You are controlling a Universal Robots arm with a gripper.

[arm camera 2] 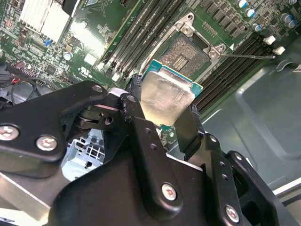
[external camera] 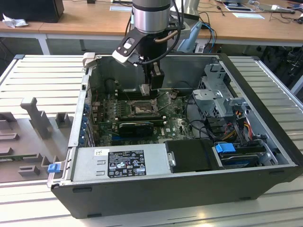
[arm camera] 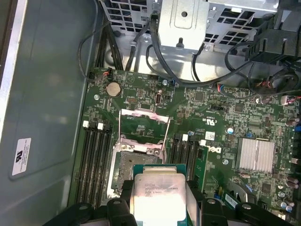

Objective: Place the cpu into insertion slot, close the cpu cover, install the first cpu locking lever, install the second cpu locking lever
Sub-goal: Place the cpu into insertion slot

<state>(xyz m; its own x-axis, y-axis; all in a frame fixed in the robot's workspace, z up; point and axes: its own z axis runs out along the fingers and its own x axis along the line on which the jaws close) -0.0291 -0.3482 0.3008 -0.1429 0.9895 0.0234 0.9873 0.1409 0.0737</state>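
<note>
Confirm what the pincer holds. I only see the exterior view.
Observer: In both wrist views the pincer is shut on the cpu, gripping two opposite edges, with the metal top toward the cameras.
Operator: Slot free?
Observer: Yes. In the first wrist view the insertion slot is bare, with no chip in it.
Operator: Cover?
Observer: The cpu cover is swung up off the slot and stands open at its hinge.
</note>
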